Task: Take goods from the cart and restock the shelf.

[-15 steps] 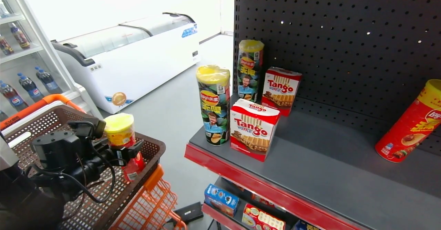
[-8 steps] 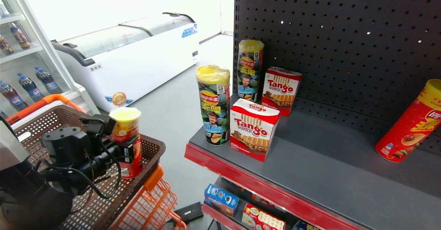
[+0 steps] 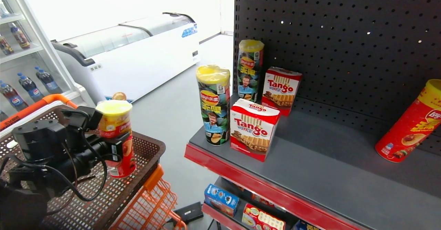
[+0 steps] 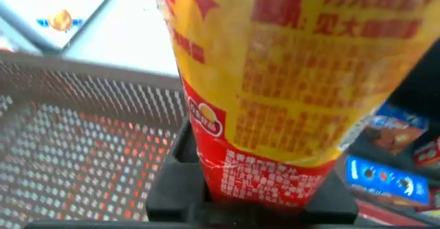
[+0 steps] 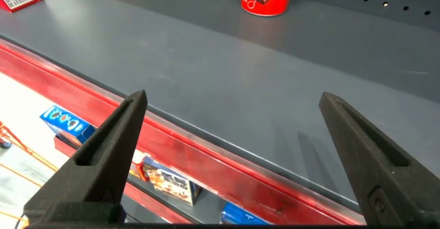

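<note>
Two jobs here: my left hand (image 3: 116, 150) is clamped round the middle of an upright chip can (image 3: 115, 128) over the cart basket (image 3: 155, 143), near its edge facing the shelf (image 3: 310, 161), I judge so as to lift it out. My right hand (image 5: 234, 157) hangs open above the shelf's front edge.

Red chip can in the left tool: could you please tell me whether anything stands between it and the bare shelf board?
Yes: a green can and a wafer box stand at the left end of the shelf, nearest the red can held by the left tool.
</note>
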Robot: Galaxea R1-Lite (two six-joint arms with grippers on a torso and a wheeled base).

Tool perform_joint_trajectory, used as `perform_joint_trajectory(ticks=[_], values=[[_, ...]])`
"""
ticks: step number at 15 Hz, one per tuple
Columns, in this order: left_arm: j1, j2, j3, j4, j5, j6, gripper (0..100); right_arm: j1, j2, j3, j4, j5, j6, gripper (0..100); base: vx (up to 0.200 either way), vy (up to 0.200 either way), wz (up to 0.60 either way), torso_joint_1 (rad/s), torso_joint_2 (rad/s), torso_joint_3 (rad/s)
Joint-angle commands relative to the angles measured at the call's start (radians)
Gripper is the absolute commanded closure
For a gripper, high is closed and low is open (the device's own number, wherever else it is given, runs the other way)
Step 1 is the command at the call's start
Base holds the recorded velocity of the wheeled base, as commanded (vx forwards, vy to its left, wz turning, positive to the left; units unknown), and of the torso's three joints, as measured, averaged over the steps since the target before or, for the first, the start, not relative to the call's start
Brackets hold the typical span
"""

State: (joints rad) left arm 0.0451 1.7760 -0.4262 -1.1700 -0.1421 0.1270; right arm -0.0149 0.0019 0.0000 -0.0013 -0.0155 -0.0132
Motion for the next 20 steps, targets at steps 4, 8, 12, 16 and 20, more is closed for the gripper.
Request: perform_joint_trajectory(ticks=[4,8,12,16,20], values=[[-0.065,-0.305,-0.013,0.13,-0.001,-0.004,100,0.0,0.001,0.0,0.0,0.0,-0.001,0,0.0,0.0,0.0,0.0,0.0,0.0],[-0.091,-0.337,0.007,0.142,0.033,0.029,100,0.001,0.001,0.0,0.0,0.0,-0.001,0,0.0,0.0,0.0,0.0,0.0,0.0],[-0.148,-0.441,0.052,0.127,-0.057,-0.021,100,0.0,0.001,0.0,0.0,0.0,-0.001,0,0.0,0.0,0.0,0.0,0.0,0.0],[-0.223,-0.444,0.089,0.13,-0.077,-0.049,100,0.0,0.001,0.0,0.0,0.0,-0.001,0,0.0,0.0,0.0,0.0,0.0,0.0],[-0.272,-0.385,0.083,0.128,-0.126,-0.05,100,0.0,0.001,0.0,0.0,0.0,-0.001,0,0.0,0.0,0.0,0.0,0.0,0.0]])
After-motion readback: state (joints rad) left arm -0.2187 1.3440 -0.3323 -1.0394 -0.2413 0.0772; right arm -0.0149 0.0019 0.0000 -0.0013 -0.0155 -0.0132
